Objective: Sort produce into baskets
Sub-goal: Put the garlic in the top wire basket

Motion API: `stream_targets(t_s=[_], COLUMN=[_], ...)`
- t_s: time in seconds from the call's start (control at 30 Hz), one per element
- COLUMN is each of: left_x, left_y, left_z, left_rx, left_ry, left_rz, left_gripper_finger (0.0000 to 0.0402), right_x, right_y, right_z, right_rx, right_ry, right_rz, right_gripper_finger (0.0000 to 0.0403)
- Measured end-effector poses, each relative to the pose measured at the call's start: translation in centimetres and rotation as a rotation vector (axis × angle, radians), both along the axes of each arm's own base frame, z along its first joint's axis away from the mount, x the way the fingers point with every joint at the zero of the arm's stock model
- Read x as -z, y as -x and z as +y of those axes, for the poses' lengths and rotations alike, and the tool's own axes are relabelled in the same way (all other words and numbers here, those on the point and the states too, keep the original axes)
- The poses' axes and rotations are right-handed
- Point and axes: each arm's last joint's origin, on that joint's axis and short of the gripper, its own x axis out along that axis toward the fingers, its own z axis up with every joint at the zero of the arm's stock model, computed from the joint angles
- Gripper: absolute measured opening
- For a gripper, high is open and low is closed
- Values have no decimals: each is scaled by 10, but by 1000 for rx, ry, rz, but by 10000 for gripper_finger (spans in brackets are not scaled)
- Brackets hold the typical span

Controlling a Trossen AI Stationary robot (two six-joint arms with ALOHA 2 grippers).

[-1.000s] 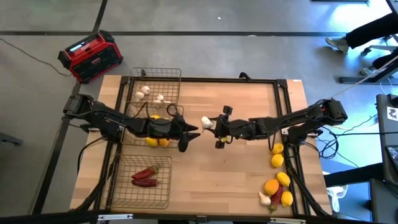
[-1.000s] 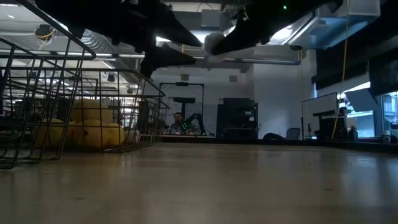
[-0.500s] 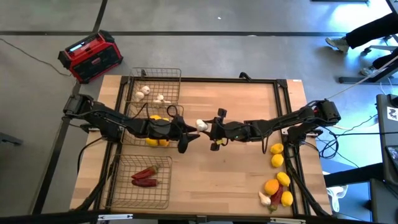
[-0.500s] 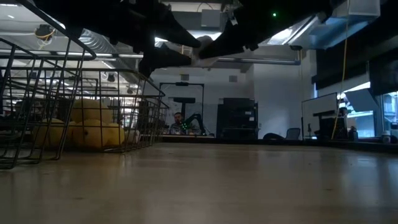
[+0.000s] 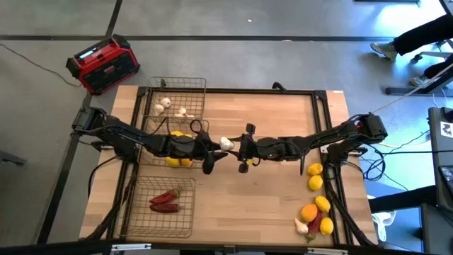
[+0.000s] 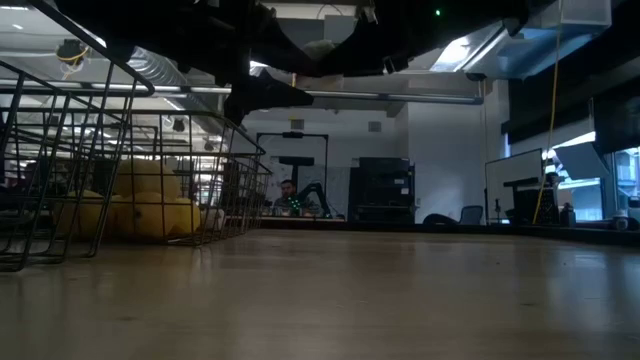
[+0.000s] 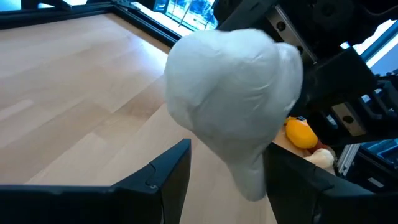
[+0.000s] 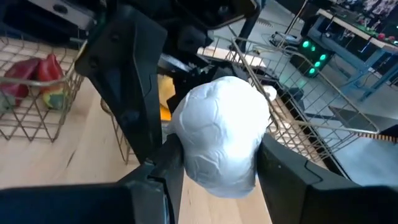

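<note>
- Both arms stretch level over the desk (image 5: 269, 195) from opposite sides, and their tips meet above its middle.
- The right pincer (image 5: 234, 145) is closed on a garlic bulb (image 5: 226, 144), a finger on each side of it, held in the air well above the wood.
- The left pincer (image 5: 214, 149) faces it, fingers parted; the bulb sits at its fingertips, between them, and whether they touch it I cannot tell.
- Just behind the left pincer stands the basket (image 5: 158, 142) of lemons (image 5: 178, 161).
- More garlic (image 5: 163, 104) lies in the basket beyond that arm, chilies (image 5: 164, 200) in the one on its other side.
- Loose produce (image 5: 316, 205) lies near the right arm's base, at the desk edge.
</note>
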Motion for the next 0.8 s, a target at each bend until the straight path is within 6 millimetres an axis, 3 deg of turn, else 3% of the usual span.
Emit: stream_targets(t_s=[0.17,0.53,0.7,0.8], left_x=[0,0,0,0], left_y=[0,0,0,0], left_z=[0,-1,-2,-2], left_rx=[5,24,27,27], left_ry=[-17,-60,-66,-66], left_rz=[1,13,15,14], left_gripper_finger=[161,30,17,24], right_x=[1,1,2,2], right_y=[0,0,0,0], right_z=[0,0,0,0], right_rx=[0,10,17,21], right_ry=[-2,-31,-48,-64], right_rz=[-1,0,-1,-4], right_gripper_finger=[159,159,163,189])
